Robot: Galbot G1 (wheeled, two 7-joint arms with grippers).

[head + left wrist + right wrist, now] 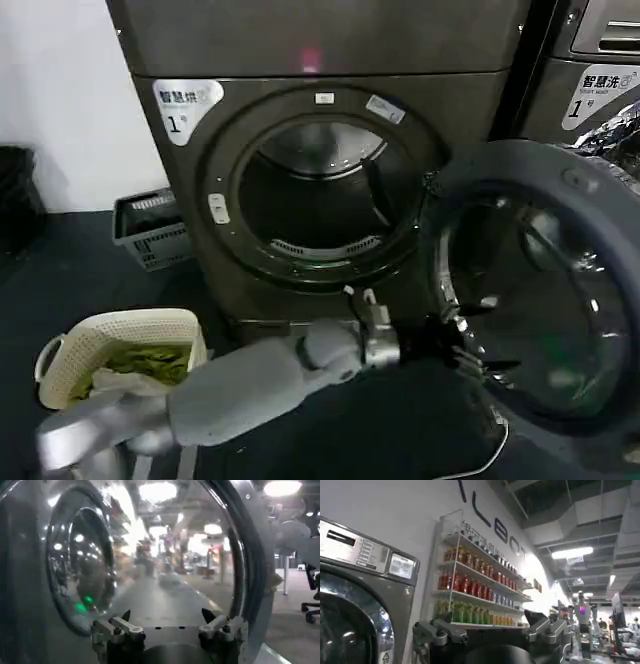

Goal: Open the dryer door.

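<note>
Dark floor (80,290): dryer (300,60), grey crate (150,230), cream basket (120,350).

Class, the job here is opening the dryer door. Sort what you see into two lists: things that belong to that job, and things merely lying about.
Belongs to the job:
- large round chrome-ringed dryer door, swung open
- bronze-grey dryer, drum exposed
- left gripper, open, at the door's inner face

Lying about:
- cream laundry basket holding green cloth
- grey plastic crate
- neighbouring machine
</note>
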